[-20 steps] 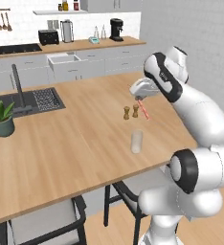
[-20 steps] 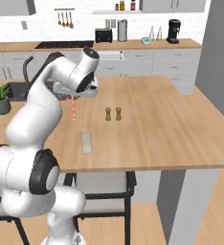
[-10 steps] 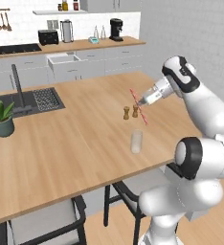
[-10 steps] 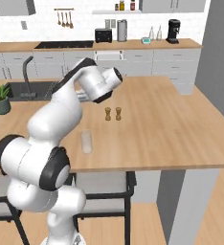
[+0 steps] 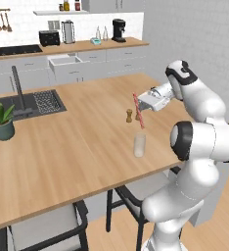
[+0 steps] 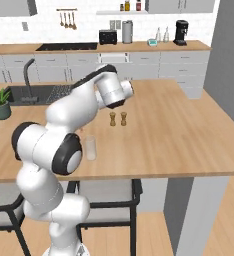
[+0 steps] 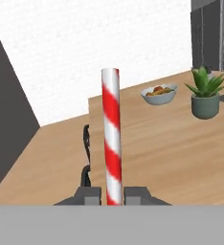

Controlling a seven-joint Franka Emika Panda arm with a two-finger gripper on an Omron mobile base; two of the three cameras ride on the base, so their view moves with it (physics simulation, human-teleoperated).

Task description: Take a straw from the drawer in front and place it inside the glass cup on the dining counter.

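Observation:
The straw is striped red and white and stands nearly upright in my gripper, which is shut on it. It hangs over the dining counter, its lower end just above and slightly behind the clear glass cup. In the hand view the straw rises straight up between the two fingertips. From the right base view the glass cup stands near the counter's front edge, and my arm hides the gripper. The drawer stands pulled out in the far cabinet row.
Two small brown shakers stand just behind the glass. A sink with a black faucet and a potted plant are at the counter's left. A fruit bowl sits farther along. Stools stand under the front edge.
My arm has swung the straw toward the glass. The straw has turned from a slant to nearly upright and now hangs close over the cup.

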